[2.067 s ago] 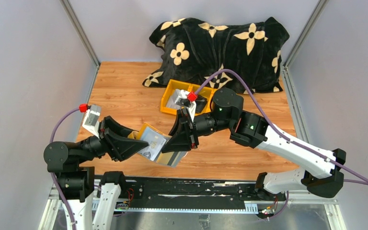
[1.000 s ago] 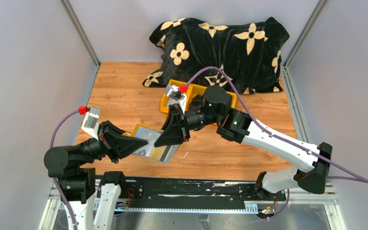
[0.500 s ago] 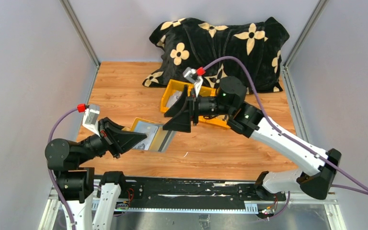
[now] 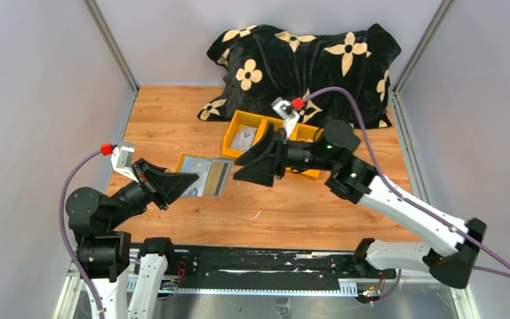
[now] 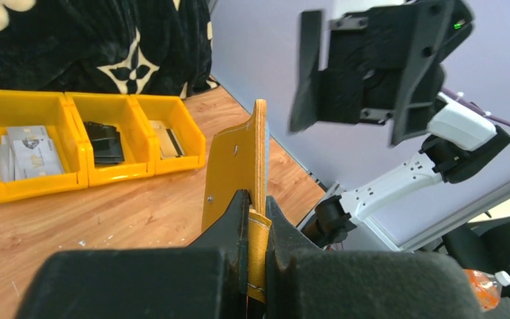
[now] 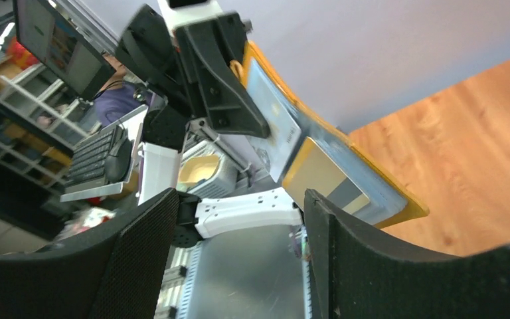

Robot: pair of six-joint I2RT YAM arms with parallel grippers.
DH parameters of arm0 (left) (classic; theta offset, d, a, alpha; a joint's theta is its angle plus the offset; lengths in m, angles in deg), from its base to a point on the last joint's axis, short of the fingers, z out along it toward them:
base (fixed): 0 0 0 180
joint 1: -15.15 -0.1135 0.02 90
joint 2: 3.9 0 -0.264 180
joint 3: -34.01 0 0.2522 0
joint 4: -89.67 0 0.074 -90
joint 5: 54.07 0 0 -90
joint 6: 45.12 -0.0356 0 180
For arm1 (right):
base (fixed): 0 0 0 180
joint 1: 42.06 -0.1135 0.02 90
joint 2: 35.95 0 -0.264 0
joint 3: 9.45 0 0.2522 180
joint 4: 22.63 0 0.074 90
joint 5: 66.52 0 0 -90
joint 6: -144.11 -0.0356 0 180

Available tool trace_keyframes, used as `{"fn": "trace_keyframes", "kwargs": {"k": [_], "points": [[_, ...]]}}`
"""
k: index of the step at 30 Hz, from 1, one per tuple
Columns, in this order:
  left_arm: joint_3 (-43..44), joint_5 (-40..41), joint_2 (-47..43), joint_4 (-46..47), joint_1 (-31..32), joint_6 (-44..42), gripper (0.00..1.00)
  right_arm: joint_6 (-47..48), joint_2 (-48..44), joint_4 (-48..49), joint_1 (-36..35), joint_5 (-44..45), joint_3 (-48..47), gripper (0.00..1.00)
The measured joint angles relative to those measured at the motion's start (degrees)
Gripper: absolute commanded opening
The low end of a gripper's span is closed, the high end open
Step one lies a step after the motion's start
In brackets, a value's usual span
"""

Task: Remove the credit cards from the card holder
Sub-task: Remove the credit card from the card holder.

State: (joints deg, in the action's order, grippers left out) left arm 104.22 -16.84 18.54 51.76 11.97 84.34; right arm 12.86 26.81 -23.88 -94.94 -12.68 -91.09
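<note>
The left gripper (image 5: 256, 206) has its jaws pinched on the near edge of the card holder (image 4: 204, 176), at lower left of centre in the top view. In the left wrist view the holder stands edge-on and upright between the fingers (image 5: 229, 219). It appears to be clear of the counter (image 4: 292, 206), though the overhead angle does not confirm this.

The holder is unfolded, with its see-through sleeves turned toward the right gripper (image 4: 249, 167). The credit cards (image 6: 273, 129) are seated in the sleeves: a pale one nearer the left gripper, and a gold-and-grey one beside it.

The right gripper sits near the holder at centre frame without touching it. Its jaws are spread and hold nothing.

A yellow three-compartment bin (image 5: 73, 183) rests on the counter behind the right gripper. A black flower-patterned cloth (image 4: 305, 60) lies along the far edge.
</note>
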Motion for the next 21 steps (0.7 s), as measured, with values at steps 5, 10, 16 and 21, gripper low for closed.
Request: {"fn": "trace_keyframes", "kwargs": {"k": [5, 10, 16, 21], "points": [[0.0, -0.1, 0.0, 0.3, 0.0, 0.9, 0.00, -6.6, 8.0, 7.0, -2.5, -3.7, 2.4, 0.70], [0.0, -0.5, 0.0, 0.5, 0.0, 1.3, 0.00, -11.7, 12.1, 13.2, -3.8, -7.0, 2.8, 0.67], [0.0, -0.7, -0.1, 1.0, 0.0, 1.9, 0.00, -15.2, 14.7, 18.7, -4.4, -8.7, 2.8, 0.65], [0.0, -0.9, -0.1, 2.0, 0.0, 3.2, 0.00, -15.6, 15.6, 19.2, -4.5, -8.7, 2.8, 0.62]]}}
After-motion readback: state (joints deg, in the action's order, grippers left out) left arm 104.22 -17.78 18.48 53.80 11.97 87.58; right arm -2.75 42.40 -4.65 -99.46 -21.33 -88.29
